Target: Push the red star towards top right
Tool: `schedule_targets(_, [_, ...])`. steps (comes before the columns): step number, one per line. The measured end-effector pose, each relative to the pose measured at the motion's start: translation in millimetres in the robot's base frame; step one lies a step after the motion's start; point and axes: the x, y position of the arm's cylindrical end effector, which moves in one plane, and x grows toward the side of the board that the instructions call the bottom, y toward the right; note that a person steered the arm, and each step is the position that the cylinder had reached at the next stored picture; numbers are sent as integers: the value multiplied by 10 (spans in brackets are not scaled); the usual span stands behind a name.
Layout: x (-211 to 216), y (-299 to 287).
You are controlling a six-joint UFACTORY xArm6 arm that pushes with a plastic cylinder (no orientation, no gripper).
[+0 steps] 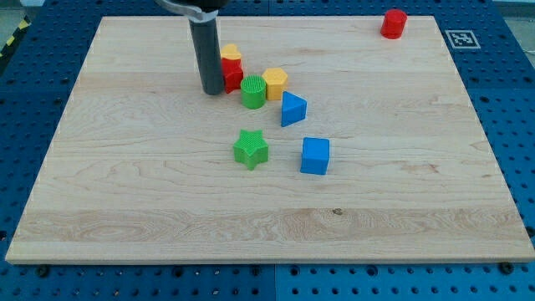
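Past green star [251,149], my tip [212,90] touches half-hidden red star [232,75].

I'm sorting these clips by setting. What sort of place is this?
Likely a robotics lab bench: a wooden board of small coloured blocks lies on a blue perforated table, with a printed marker tag at the board's corner. My tip sits left of the red star.

Yellow block [230,53], green cylinder [253,91], yellow hexagon [274,84] crowd red star [232,75].
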Motion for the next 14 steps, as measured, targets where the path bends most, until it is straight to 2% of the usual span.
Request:
schedule_targets(3, [-343, 647])
schedule_targets(5, [-736, 23])
schedule_targets(6, [-769, 293])
schedule_targets(8, [-467, 1100])
schedule_targets(9, [-460, 1390])
schedule_targets(13, [-894, 1740])
schedule_targets(14, [-894, 2035])
